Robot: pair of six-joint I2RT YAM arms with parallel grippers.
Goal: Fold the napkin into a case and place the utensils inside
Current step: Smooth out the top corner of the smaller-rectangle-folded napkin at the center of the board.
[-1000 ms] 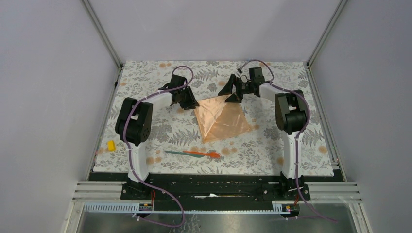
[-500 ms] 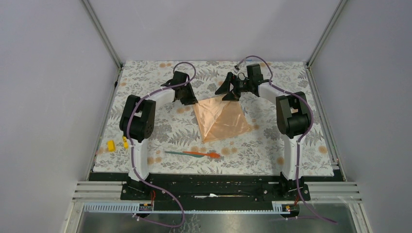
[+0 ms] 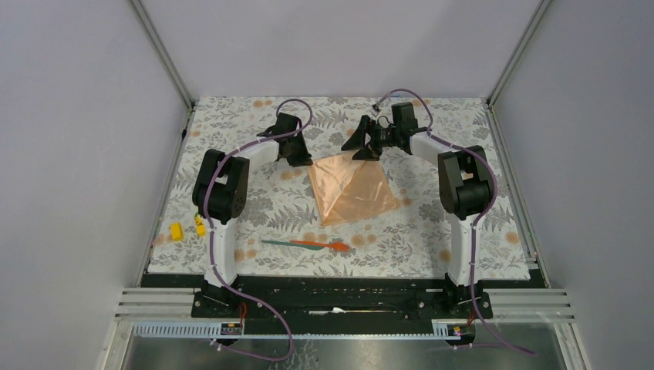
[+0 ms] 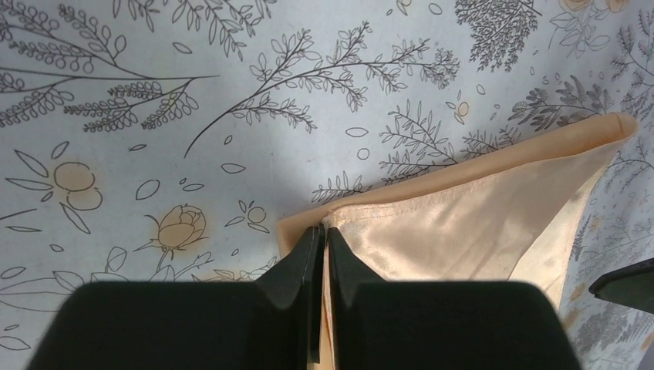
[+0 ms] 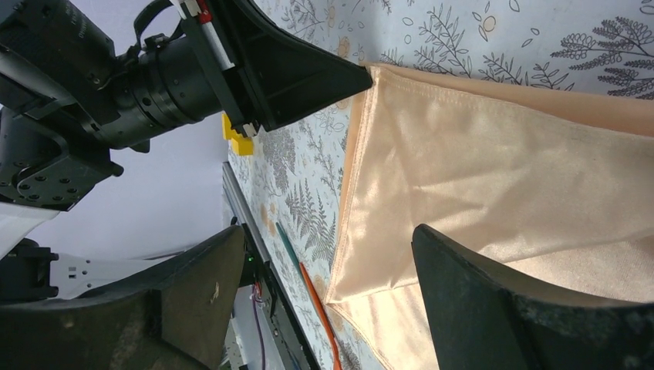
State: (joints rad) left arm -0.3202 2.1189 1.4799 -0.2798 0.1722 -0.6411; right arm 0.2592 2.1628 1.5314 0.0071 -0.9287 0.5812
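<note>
The peach-orange napkin [image 3: 351,189] lies on the floral tablecloth, folded over on itself with one flap doubled across it. My left gripper [image 3: 308,163] is down at the napkin's left corner, and in the left wrist view its fingers [image 4: 324,229] are shut on the hemmed corner of the napkin [image 4: 463,223]. My right gripper [image 3: 362,151] hovers open over the far corner, its jaws wide apart [image 5: 330,231] above the napkin [image 5: 478,169]. The utensils lie near the front edge: a teal one [image 3: 279,243] and an orange one [image 3: 325,245] side by side, partly overlapping. No case shows.
A yellow block [image 3: 176,231] and a smaller yellow piece [image 3: 200,226] sit at the left, beside the left arm's base. The grey floral tablecloth [image 3: 247,123] covers the table. Grey walls and metal rails enclose the back and both sides.
The left gripper's fingers have drawn together onto the napkin's left corner. Both arms shifted slightly toward the back; the napkin and the utensils stayed put.
</note>
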